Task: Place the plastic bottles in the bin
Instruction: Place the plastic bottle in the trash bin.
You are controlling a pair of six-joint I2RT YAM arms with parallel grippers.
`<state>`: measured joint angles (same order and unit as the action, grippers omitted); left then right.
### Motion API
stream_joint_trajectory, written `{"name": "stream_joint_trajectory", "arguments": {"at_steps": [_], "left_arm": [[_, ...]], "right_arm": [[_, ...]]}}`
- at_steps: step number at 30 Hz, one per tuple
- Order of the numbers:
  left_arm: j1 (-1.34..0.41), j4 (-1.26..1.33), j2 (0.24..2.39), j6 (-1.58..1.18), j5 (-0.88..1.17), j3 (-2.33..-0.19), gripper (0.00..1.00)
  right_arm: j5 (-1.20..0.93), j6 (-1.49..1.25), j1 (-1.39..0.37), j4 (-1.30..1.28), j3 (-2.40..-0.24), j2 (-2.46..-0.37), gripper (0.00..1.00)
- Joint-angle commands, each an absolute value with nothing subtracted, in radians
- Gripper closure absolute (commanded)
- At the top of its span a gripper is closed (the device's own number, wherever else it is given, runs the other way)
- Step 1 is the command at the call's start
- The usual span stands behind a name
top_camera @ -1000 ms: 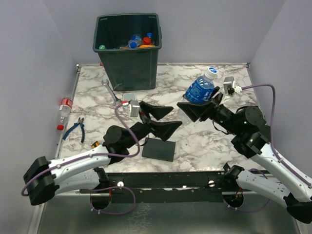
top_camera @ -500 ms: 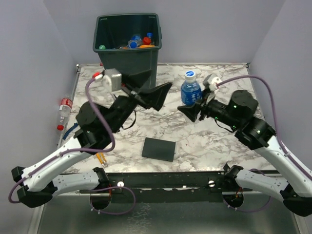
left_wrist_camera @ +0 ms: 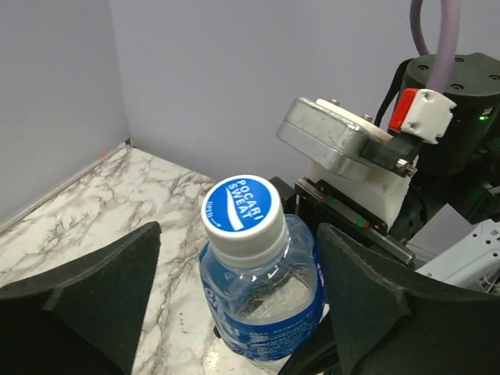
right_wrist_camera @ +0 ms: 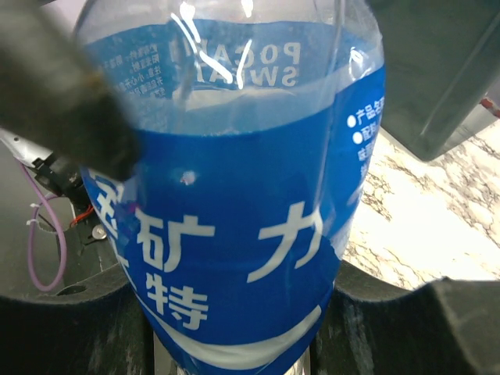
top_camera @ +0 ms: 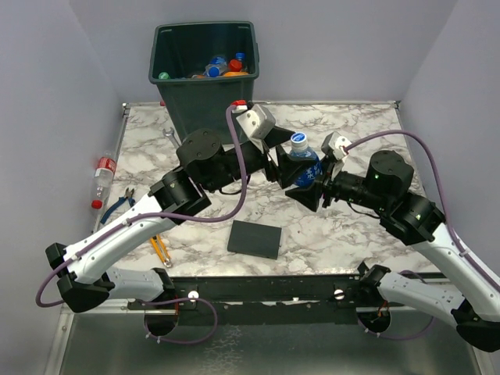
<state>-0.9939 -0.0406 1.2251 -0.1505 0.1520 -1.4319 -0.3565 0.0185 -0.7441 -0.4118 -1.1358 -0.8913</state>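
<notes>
My right gripper (top_camera: 309, 187) is shut on a clear plastic bottle (top_camera: 301, 162) with a blue label and a blue-and-white cap, holding it upright above the middle of the table. The bottle fills the right wrist view (right_wrist_camera: 234, 195), with that gripper (right_wrist_camera: 234, 336) clamped low on it. My left gripper (top_camera: 283, 160) is open, its fingers either side of the bottle's upper part (left_wrist_camera: 258, 305) with gaps showing in the left wrist view (left_wrist_camera: 238, 258). The dark green bin (top_camera: 205, 94) stands at the back left with several bottles (top_camera: 223, 66) inside. A red-labelled bottle (top_camera: 101, 176) lies beyond the table's left edge.
A flat black square plate (top_camera: 255, 238) lies near the front centre. Blue-handled pliers (top_camera: 121, 205) and an orange-handled tool (top_camera: 158, 248) lie at the left. A wrench (top_camera: 173, 139) lies in front of the bin. Purple-grey walls close in on three sides.
My left arm has swung right from near the bin, and its open jaws now straddle the bottle. My right gripper has brought the bottle down.
</notes>
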Motion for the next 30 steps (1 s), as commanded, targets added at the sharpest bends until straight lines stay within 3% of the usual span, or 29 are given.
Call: {"name": "stream_joint_trajectory", "arguments": {"at_steps": [1, 3, 10, 17, 21, 22, 23, 26, 30], "left_arm": [[-0.967, -0.044, 1.217, -0.173, 0.199, -1.437, 0.27], [-0.96, -0.032, 1.219, -0.183, 0.196, -1.44, 0.36], [-0.944, -0.003, 1.254, -0.244, 0.244, -1.466, 0.37], [-0.936, 0.019, 1.28, -0.28, 0.293, -1.46, 0.47], [-0.937, 0.033, 1.281, -0.289, 0.313, -1.449, 0.67], [-0.937, 0.037, 1.281, -0.291, 0.318, -1.446, 0.72], [-0.936, 0.044, 1.281, -0.292, 0.324, -1.445, 0.78], [-0.935, 0.057, 1.279, -0.288, 0.324, -1.442, 1.0], [-0.922, 0.091, 1.263, -0.284, 0.272, -1.438, 1.0]], "right_arm": [[-0.408, 0.01, -0.741, -0.387, -1.11, -0.887, 0.66], [-0.412, 0.013, -0.742, -0.381, -1.105, -0.887, 0.66], [-0.409, 0.017, -0.741, -0.371, -1.093, -0.887, 0.66], [-0.401, 0.023, -0.742, -0.367, -1.094, -0.882, 0.65], [-0.4, 0.021, -0.741, -0.365, -1.091, -0.886, 0.62], [-0.398, 0.018, -0.742, -0.366, -1.091, -0.887, 0.58], [-0.393, 0.014, -0.741, -0.367, -1.091, -0.887, 0.48], [-0.381, -0.011, -0.741, -0.36, -1.092, -0.878, 0.05], [-0.382, -0.061, -0.742, -0.351, -1.1, -0.853, 0.0]]}}
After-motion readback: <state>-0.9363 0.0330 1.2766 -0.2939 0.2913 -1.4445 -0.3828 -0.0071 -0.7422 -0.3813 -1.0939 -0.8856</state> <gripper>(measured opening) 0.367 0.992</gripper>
